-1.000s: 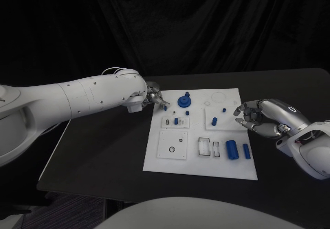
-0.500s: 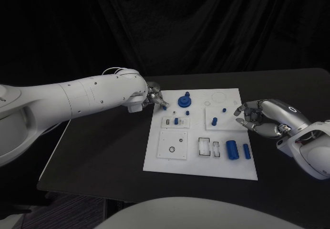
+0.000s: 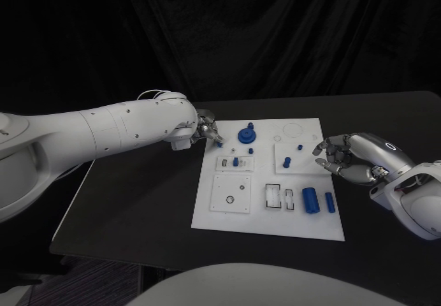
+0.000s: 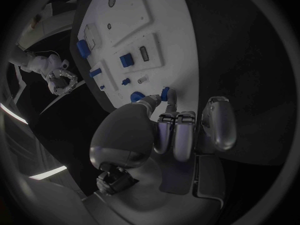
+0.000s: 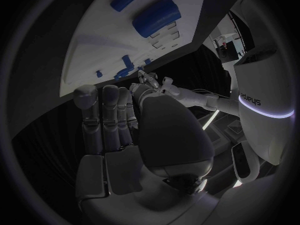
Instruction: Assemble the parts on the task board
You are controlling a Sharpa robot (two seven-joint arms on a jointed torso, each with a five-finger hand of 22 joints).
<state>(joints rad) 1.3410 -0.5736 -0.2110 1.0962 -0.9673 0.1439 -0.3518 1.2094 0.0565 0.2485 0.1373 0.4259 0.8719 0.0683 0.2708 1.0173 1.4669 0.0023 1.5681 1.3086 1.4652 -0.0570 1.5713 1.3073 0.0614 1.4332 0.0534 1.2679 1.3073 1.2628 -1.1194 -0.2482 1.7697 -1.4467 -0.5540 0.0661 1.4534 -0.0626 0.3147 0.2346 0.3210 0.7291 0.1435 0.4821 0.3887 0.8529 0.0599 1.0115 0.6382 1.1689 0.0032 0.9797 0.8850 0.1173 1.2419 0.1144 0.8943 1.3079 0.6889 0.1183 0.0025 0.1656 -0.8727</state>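
Head view: the board (image 3: 266, 217), a white plate, lay mid-table (image 3: 137, 204) with its long axis running away from the robot. The left hand (image 3: 208, 129) stood at the board's far left corner, fingers closed on a small blue peg (image 3: 218, 144); in the left wrist view the fingertips (image 4: 170, 96) pinched that peg (image 4: 164, 93) at the board's (image 4: 169, 40) edge. Which way the peg's axis ran could not be told. A blue knob (image 3: 246, 134) stood upright just right of the peg. Two blue cylinders, one thick (image 3: 310, 199) and one thin (image 3: 329, 201), lay flat near the board's near right corner, side by side, long axes parallel to the board's long axis. Small blue pieces (image 3: 287, 162) stood in the raised square at the board's right centre. The right hand (image 3: 347, 159) hovered at the board's right edge, fingers curled inward and apart, holding nothing; the right wrist view showed its fingers (image 5: 103, 112) bare, with the thick cylinder (image 5: 156, 16) beyond them. Compared with the frames half a second and one second before, the peg had shifted slightly toward the board's far corner under the left hand; the right hand and the remaining parts lay unchanged.
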